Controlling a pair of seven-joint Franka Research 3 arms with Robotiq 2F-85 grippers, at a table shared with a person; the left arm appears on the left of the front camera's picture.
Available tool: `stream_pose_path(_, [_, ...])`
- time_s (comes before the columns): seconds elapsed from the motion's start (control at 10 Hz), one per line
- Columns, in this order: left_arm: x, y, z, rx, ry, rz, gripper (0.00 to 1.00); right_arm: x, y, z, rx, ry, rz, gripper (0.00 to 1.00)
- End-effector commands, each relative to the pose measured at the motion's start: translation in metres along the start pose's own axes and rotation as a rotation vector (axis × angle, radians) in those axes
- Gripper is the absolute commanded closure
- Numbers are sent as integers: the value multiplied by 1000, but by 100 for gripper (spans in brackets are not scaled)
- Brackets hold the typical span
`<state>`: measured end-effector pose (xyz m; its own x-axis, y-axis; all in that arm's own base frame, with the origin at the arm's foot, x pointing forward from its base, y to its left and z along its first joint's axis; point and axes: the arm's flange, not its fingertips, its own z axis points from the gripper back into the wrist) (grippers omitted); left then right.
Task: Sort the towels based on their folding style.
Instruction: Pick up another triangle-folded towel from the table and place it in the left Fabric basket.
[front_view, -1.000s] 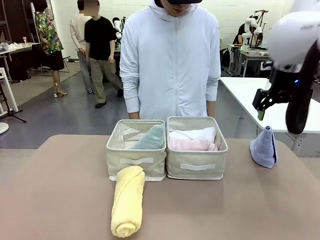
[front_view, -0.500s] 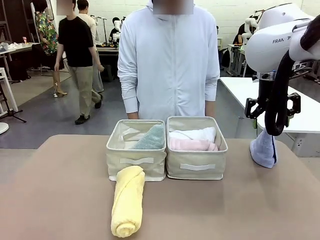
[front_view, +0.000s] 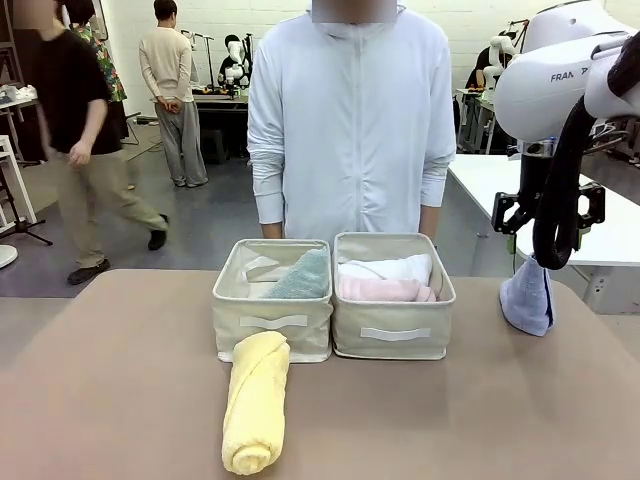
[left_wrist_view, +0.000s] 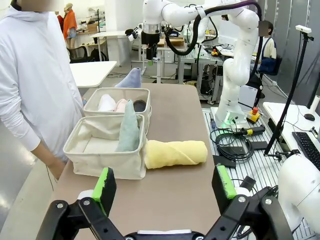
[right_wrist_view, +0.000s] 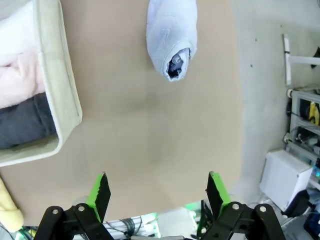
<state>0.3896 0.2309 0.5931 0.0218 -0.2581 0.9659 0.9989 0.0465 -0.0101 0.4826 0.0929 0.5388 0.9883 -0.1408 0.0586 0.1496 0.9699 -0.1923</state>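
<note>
Overhead, right end effector wide apart, pointing down above light-blue towel.

In the front view, at the upper right of the frame, the right arm bears the dark capital letters "FRAN" on its white shell. After a short gap, a further letter "A" can be seen. No other print is legible.

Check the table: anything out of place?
Nothing damaged. Two towels sit outside the bins: the yellow roll lies against the left bin's front; the light-blue cone stands apart, right of the right bin.
</note>
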Motion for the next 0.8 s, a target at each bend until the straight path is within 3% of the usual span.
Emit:
stream_pose_path(0.0, [1, -3, -1, 4, -15, -22, 0, 19, -2, -8, 38, 7, 3, 0])
stream_pose_path(0.4, [1, -3, -1, 4, -15, -22, 0, 71, -31, -33, 229, -6, -75, 0])
stream_pose_path(0.7, [1, -3, -1, 4, -15, -22, 0, 96, -37, -55, 249, 38, -177, 0])
